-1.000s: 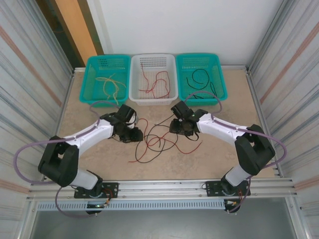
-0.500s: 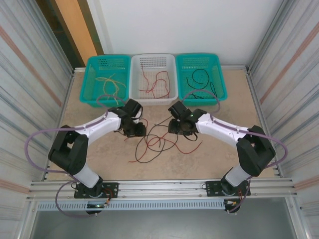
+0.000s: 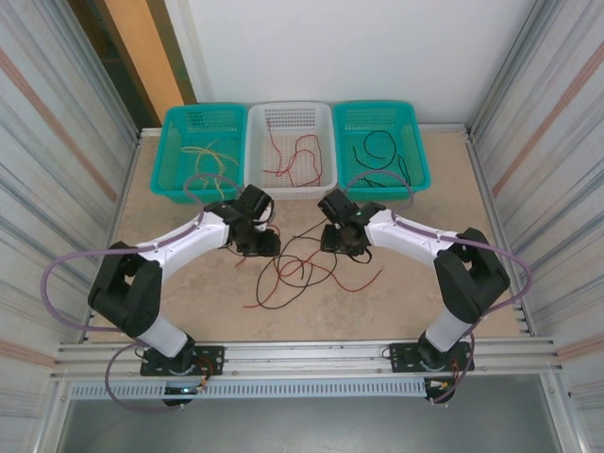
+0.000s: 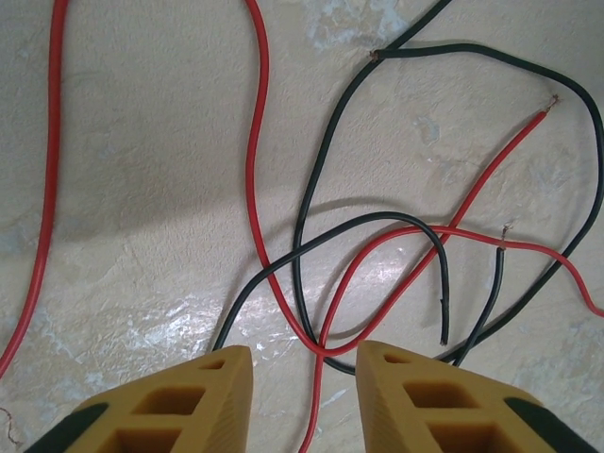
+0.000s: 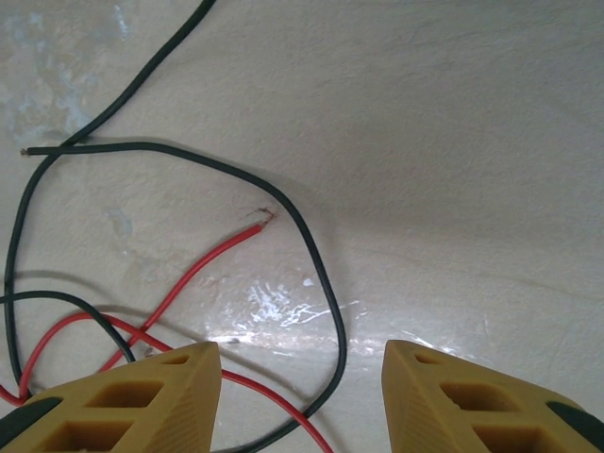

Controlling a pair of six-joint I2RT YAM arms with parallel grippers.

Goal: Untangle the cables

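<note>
Cables point(image 3: 302, 269): a loose red-and-black tangle on the table point(image 3: 396, 311), just in front of the white basket point(image 3: 289, 192), between the two arms. Left gripper point(image 4: 307, 377) is at the tangle's left edge, in front of the basket's left corner, jaws partly apart and holding nothing. A red strand point(image 4: 252, 189) and a black strand point(image 4: 300, 212) cross right at its gap. Right gripper point(image 5: 302, 377) is in front of the basket's right corner, jaws wider apart and empty, with a black loop point(image 5: 323, 278) running between its fingers. Risk: the left closes on the crossing and pinches both colours, so a pull drags the whole knot instead of one strand. The right could catch only the loop's bend, which slips out, or it could tug against the left and tighten the tangle. Thin wire may also slide off the pads.
</note>
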